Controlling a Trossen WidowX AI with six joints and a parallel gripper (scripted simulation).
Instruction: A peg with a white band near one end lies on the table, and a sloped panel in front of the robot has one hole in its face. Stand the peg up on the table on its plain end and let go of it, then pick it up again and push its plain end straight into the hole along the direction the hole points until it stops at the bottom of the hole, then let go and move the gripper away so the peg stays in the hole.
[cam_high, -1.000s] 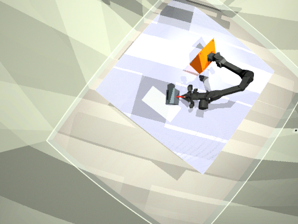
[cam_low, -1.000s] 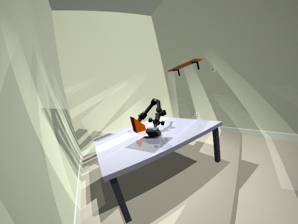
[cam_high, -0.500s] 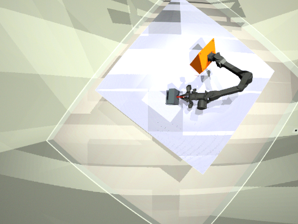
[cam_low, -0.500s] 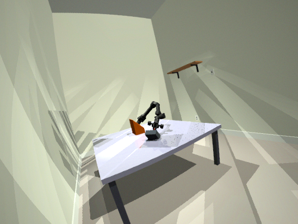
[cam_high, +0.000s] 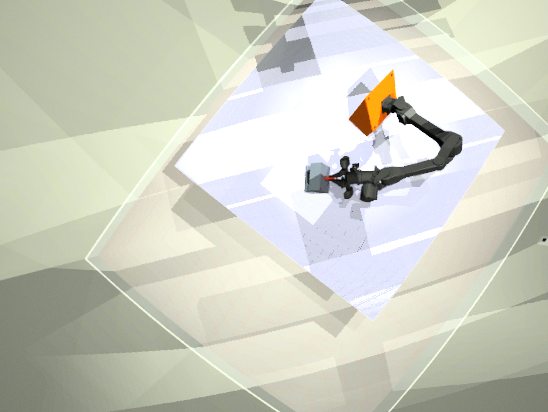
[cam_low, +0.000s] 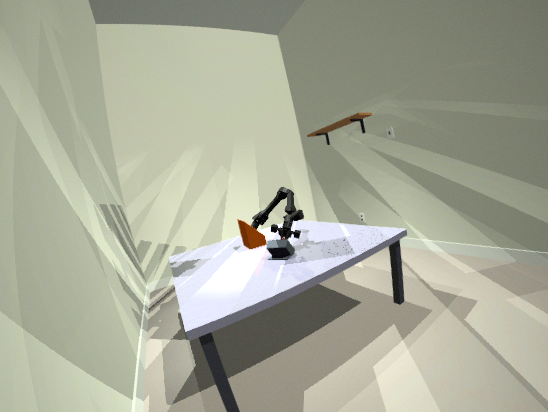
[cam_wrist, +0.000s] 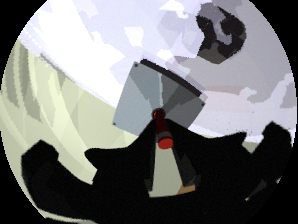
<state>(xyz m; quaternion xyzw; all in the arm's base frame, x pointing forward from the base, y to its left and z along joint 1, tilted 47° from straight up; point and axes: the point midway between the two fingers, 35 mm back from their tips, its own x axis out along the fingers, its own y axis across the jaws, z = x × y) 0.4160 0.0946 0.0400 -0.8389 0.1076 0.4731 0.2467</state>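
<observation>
The grey sloped panel (cam_high: 318, 169) (cam_low: 281, 244) (cam_wrist: 134, 95) stands on the table with its face toward the gripper. My gripper (cam_high: 337, 178) (cam_low: 284, 235) (cam_wrist: 160, 121) is shut on the red peg (cam_high: 330, 178) (cam_wrist: 165, 143) in front of that face. The peg's banded end points back toward the wrist camera; the band looks grey in shadow. Its plain end is at the dark hole near the middle of the face and lines up with it. The fingertips are close to the face. How deep the peg is in the hole is hidden.
An orange wedge-shaped block (cam_high: 382, 100) (cam_low: 251, 236) stands on the table (cam_high: 280, 235) (cam_low: 225, 300) beside the arm's base. The arm arches from there to the grey panel. A brown shelf (cam_low: 342, 124) hangs on the wall, away from the table.
</observation>
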